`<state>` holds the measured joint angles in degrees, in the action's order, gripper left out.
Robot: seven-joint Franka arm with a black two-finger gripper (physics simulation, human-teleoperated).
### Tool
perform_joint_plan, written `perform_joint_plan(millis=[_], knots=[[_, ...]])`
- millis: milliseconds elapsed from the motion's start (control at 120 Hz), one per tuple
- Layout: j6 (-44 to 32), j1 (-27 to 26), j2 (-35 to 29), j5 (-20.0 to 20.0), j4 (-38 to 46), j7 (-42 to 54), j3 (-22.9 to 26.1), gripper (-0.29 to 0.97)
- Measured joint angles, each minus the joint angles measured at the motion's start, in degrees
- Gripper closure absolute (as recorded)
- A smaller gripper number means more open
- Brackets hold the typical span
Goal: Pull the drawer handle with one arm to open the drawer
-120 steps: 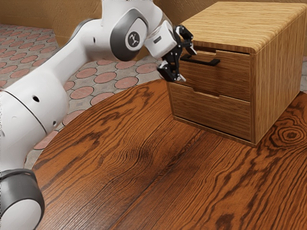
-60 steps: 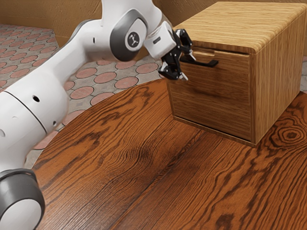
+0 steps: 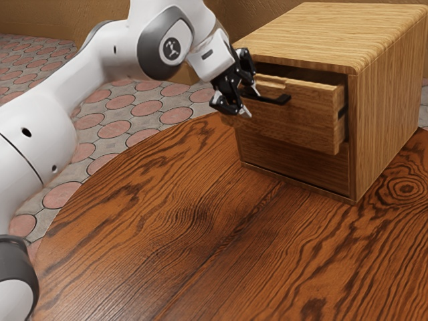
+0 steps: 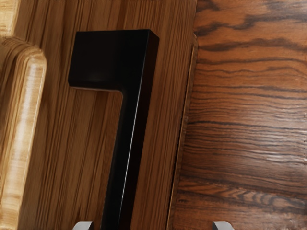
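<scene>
A light wood cabinet [image 3: 334, 33] stands at the back right of the table. Its upper drawer [image 3: 301, 117] sticks out part of the way toward the exterior view's left. The drawer's black bar handle [image 3: 273, 99] runs along its front. My gripper [image 3: 235, 87] is at the handle's left end, open, one finger above the bar and one below. In the wrist view the handle [image 4: 129, 134] lies on the drawer front [image 4: 72, 153], between my two fingertips [image 4: 84, 225], closer to one of them and apart from the other.
The lower drawer [image 3: 294, 157] sits flush in the cabinet under the upper one. Dark wood tabletop [image 3: 200, 234] stretches in front. A tiled floor [image 3: 127, 107] lies behind the table, under my arm.
The upper drawer has slid out of the cabinet toward the exterior view's left. My gripper has moved back the same way along with the handle.
</scene>
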<state>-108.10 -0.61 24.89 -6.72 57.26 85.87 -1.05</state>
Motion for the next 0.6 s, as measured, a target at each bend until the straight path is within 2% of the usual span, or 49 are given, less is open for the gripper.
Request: perform_joint_plan(millis=[600], knots=[[1.7,-0.4,-10.2,-1.7,12.0,-3.2,0.0,0.45]])
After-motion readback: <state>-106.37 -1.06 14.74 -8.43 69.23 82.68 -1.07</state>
